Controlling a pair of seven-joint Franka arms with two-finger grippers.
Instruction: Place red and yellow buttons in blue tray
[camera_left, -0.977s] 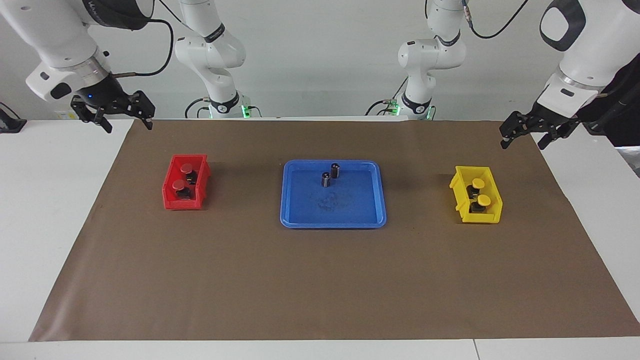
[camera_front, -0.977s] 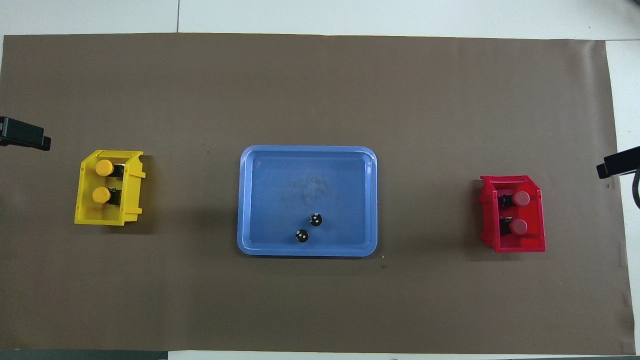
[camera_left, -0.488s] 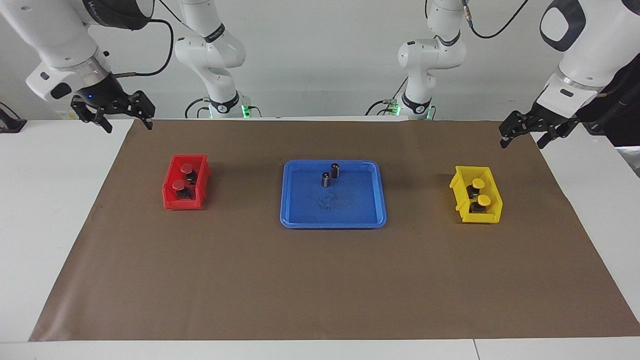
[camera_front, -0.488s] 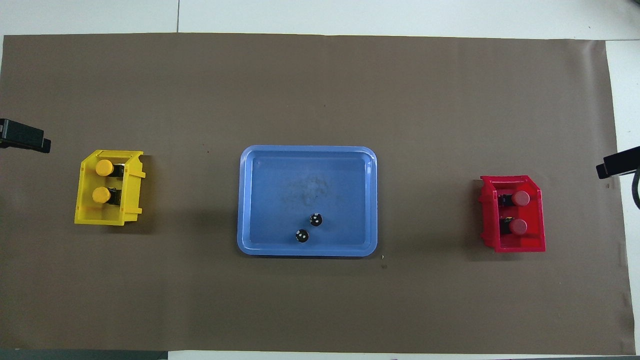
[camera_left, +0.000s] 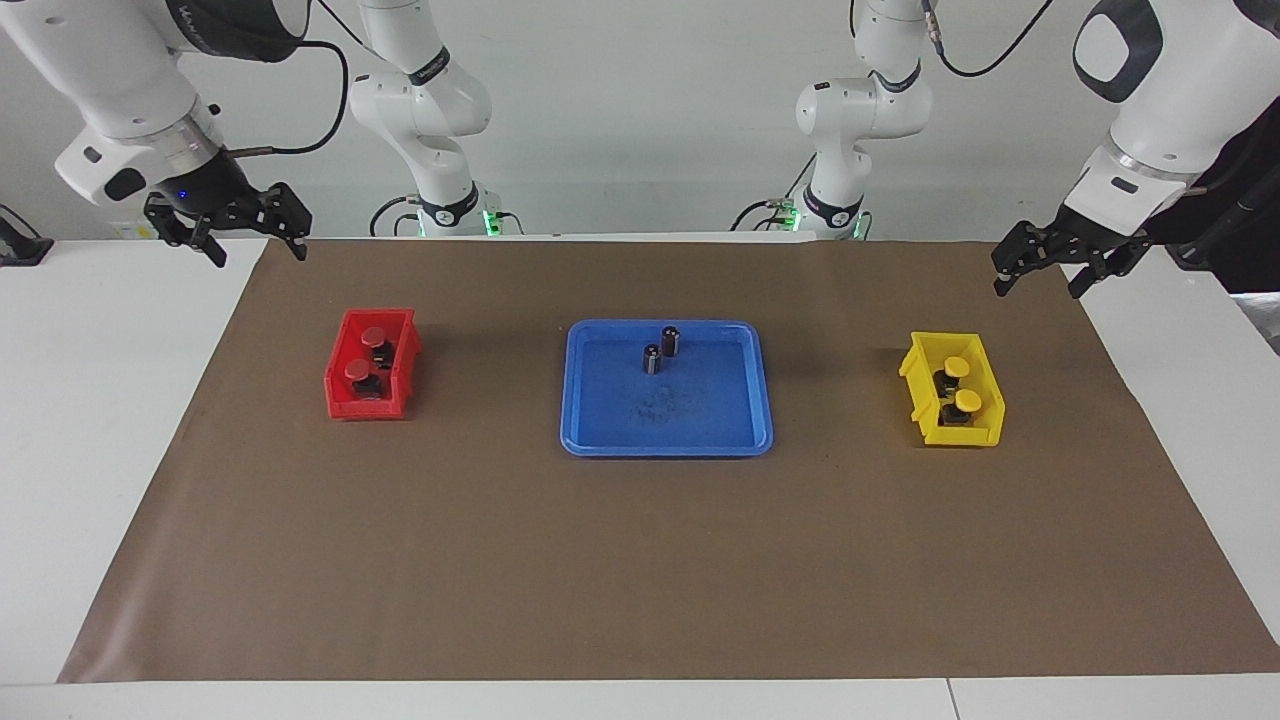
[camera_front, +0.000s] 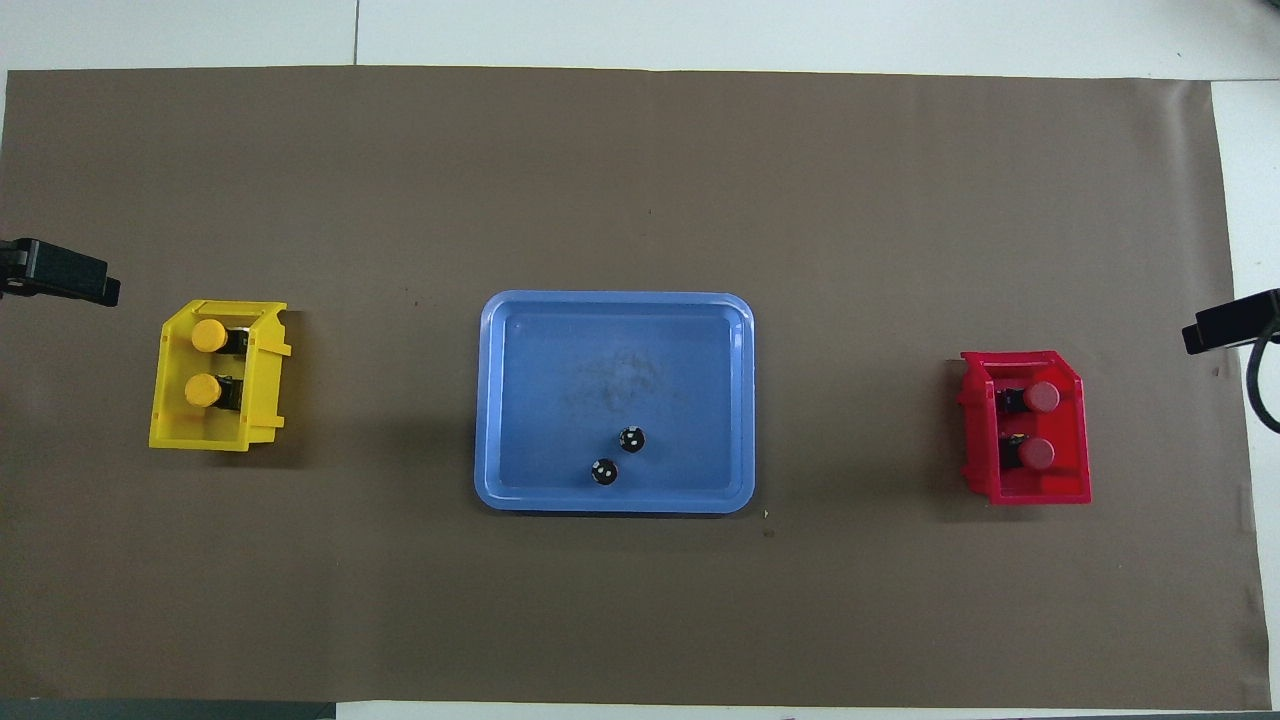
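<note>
Blue tray (camera_left: 600, 440): mid-mat, holding two dark cylinders (camera_left: 661, 350). Red buttons (camera_left: 366, 353): two, in red bin (camera_left: 340, 395). Yellow buttons (camera_left: 960, 383): two, in yellow bin (camera_left: 925, 425). Left gripper (camera_left: 1035, 280), right gripper (camera_left: 255, 250): raised near middle of mat's short ends, fingers spread, empty.

A white table (camera_left: 100, 420) carries everything, and a wide brown mat (camera_left: 640, 560) covers most of its top, leaving white margins at both ends. Three containers rest directly on the mat, set in a row well apart from one another. The blue tray (camera_left: 600, 440) sits at the middle — a flat rectangle with rounded corners and a low rim. A small deep red bin (camera_left: 345, 400) stands toward the right arm's end of the table, a small deep yellow bin (camera_left: 925, 425) toward the left arm's end. The mat's edge nearest the robots runs along the table's edge — straight and flat.
</note>
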